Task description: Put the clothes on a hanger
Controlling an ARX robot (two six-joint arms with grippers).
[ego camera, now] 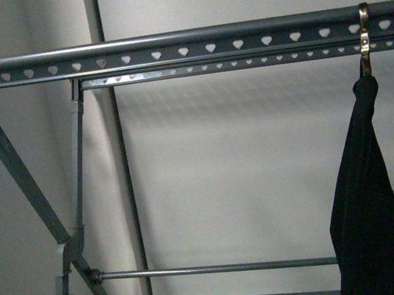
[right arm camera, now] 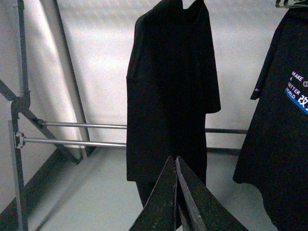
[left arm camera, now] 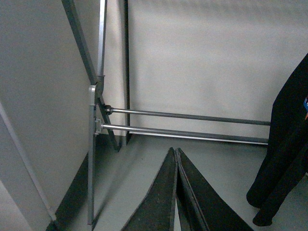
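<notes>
The grey metal rack's top rail (ego camera: 168, 51) with heart-shaped holes runs across the front view. A black T-shirt (ego camera: 368, 203) hangs edge-on from a brass-coloured hook (ego camera: 365, 37) on that rail at the right. In the right wrist view the same shirt (right arm camera: 171, 91) hangs flat-on beyond my right gripper (right arm camera: 175, 161), which is shut and empty. A second black T-shirt with a "MAKE" print (right arm camera: 281, 125) hangs at that view's edge. My left gripper (left arm camera: 175, 153) is shut and empty, low near the floor, with a black shirt (left arm camera: 284, 149) off to its side. Neither arm shows in the front view.
The rack's slanted folding legs (ego camera: 14, 167) stand at the left, with two low horizontal bars (ego camera: 223, 270) between them. These bars also show in the left wrist view (left arm camera: 192, 125). A white wall and a vertical grey post (ego camera: 127, 202) stand behind the rack. The floor is grey.
</notes>
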